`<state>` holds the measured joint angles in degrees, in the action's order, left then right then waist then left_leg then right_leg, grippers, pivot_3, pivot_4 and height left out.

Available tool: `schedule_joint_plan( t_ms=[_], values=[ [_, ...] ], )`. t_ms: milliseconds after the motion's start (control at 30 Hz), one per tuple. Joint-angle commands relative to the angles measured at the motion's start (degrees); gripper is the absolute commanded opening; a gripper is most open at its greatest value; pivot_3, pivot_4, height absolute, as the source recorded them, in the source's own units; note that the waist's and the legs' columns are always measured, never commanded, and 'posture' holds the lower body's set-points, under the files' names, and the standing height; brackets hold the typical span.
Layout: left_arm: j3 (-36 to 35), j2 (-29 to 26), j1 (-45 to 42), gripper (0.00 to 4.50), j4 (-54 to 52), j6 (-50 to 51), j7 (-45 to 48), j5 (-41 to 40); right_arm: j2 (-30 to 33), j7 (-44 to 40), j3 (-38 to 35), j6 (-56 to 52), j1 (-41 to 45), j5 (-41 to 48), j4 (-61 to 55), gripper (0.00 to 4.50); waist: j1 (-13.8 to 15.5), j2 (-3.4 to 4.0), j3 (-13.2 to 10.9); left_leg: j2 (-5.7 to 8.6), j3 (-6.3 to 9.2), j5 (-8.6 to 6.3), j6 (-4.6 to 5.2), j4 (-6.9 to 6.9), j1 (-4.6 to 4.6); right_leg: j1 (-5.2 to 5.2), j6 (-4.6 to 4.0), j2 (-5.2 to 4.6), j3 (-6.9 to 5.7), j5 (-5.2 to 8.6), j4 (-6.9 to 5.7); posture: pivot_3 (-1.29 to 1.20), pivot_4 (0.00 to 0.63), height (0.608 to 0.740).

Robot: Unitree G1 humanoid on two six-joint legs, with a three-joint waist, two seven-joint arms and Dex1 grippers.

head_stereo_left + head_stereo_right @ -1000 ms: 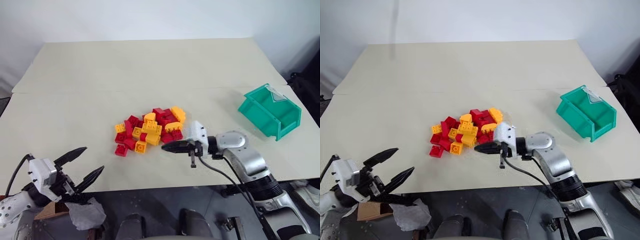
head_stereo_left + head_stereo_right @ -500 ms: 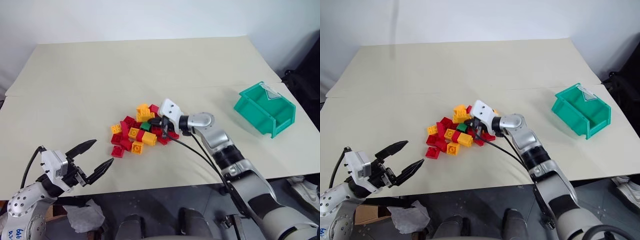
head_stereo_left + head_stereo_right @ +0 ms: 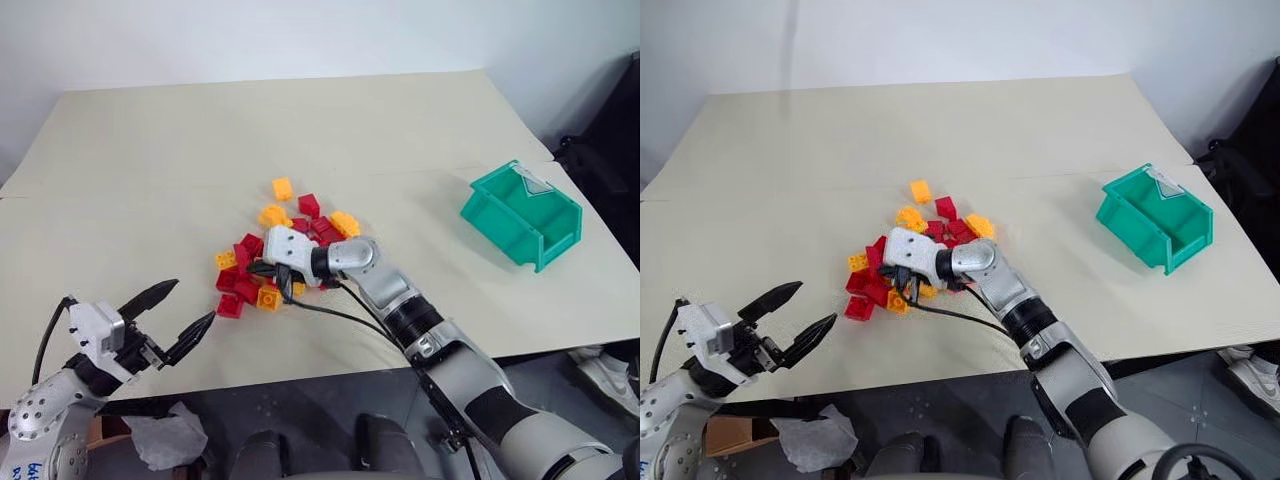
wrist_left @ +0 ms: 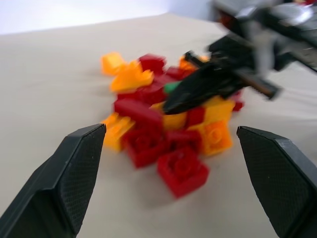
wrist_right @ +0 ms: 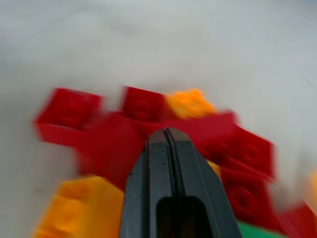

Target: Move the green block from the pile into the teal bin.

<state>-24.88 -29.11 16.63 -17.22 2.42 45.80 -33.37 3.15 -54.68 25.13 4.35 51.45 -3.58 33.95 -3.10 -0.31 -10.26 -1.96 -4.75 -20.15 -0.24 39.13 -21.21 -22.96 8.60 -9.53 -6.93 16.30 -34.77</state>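
The pile point(image 3: 262, 262) of red and yellow-orange bricks lies mid-table, spread out. My right gripper point(image 3: 252, 268) is shut and empty, pushed in among the bricks at the pile's near left part, pointing left. A sliver of the green block point(image 4: 172, 88) peeks out right behind those shut fingers; it also shows at the edge of the right wrist view as a green block point(image 5: 255, 230) beside red bricks. The teal bin point(image 3: 520, 213) stands far right, open side up. My left gripper point(image 3: 185, 308) hovers open at the near left, facing the pile from a short way off.
A yellow brick point(image 3: 283, 188) and a red brick point(image 3: 309, 205) lie apart on the pile's far side. The beige table point(image 3: 150, 170) has bare room to the left, behind the pile, and between pile and bin. The near table edge runs just behind my left gripper.
My shut right gripper swept left from the pile's right side through the bricks, scattering some toward the far side. The green block showed on top half a second ago; the gripper covers it now.
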Motion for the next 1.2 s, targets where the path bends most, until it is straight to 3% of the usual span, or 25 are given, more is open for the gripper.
schedule_joint_plan(
  t_ms=[33, 500, 633, 767, 867, 1067, 1200],
  values=[
    [-1.6, 0.5, 0.9, 4.5, -0.8, -1.2, -0.3, -0.6, 2.1, -2.2, 0.9, 1.7, -2.2, -0.8, -3.5, 0.02, 0.2, -0.02, 0.0, 0.0, 0.01, 0.0, 0.0, 0.01, 0.0, 0.0, 0.0, 0.0, 0.0, 0.0, 0.0, 0.0, 0.15, 0.74],
    [-1.0, 0.5, 0.3, 4.5, -1.0, -0.7, 0.2, -0.5, 22.2, -9.3, -11.5, -4.0, -11.4, 8.1, -16.1, 0.02, 1.2, -0.02, 0.0, -0.02, -0.07, -0.01, 0.0, 0.01, 0.01, 0.0, -0.01, 0.0, 0.01, 0.0, 0.09, 0.0, 0.15, 0.74],
    [-0.7, -0.7, -1.8, 4.5, -0.3, 0.3, 0.9, -0.7, 26.3, -14.8, -16.6, -4.9, -15.0, 15.6, -21.1, 0.02, 1.4, -0.02, 0.0, -0.03, -0.12, -0.01, 0.01, 0.01, 0.0, 0.0, -0.01, 0.0, 0.02, 0.0, 0.13, 0.0, 0.15, 0.74],
    [-0.8, -1.7, -3.0, 4.5, -0.3, 0.5, 1.4, -1.0, 28.9, -15.0, -24.9, -10.9, -17.4, 25.0, -24.9, 0.02, 1.6, -0.03, 0.0, -0.02, -0.18, -0.02, 0.03, 0.02, 0.0, 0.01, 0.0, 0.0, 0.02, 0.0, 0.17, 0.0, 0.15, 0.74],
    [-0.6, -2.1, -3.3, 4.5, -1.2, 0.6, 1.9, -1.3, 31.8, -15.7, -29.3, -12.4, -19.6, 28.2, -26.9, 0.61, 1.6, -0.03, 0.0, -0.05, -0.2, -0.03, 0.03, 0.02, 0.01, 0.01, 0.0, 0.0, 0.01, 0.0, 0.18, 0.0, 0.15, 0.74],
    [0.4, -1.8, -4.5, 4.5, -1.1, 0.5, 2.1, -0.7, 38.7, -15.6, -33.8, -11.8, -24.8, 27.2, -24.1, 2.7, 1.9, -0.03, 0.0, -0.03, -0.36, -0.07, 0.1, 0.02, 0.0, 0.03, 0.0, 0.0, 0.03, 0.0, 0.36, 0.0, 0.15, 0.74],
    [1.1, -2.2, -4.6, 4.5, -1.0, 1.1, 3.2, -0.9, 38.6, -13.6, -33.4, -13.1, -24.7, 27.3, -25.5, 4.05, 1.4, -0.02, 0.0, -0.05, -0.41, -0.07, 0.1, 0.02, 0.04, 0.03, 0.0, 0.0, 0.05, 0.0, 0.35, 0.0, 0.15, 0.74]
  ],
)
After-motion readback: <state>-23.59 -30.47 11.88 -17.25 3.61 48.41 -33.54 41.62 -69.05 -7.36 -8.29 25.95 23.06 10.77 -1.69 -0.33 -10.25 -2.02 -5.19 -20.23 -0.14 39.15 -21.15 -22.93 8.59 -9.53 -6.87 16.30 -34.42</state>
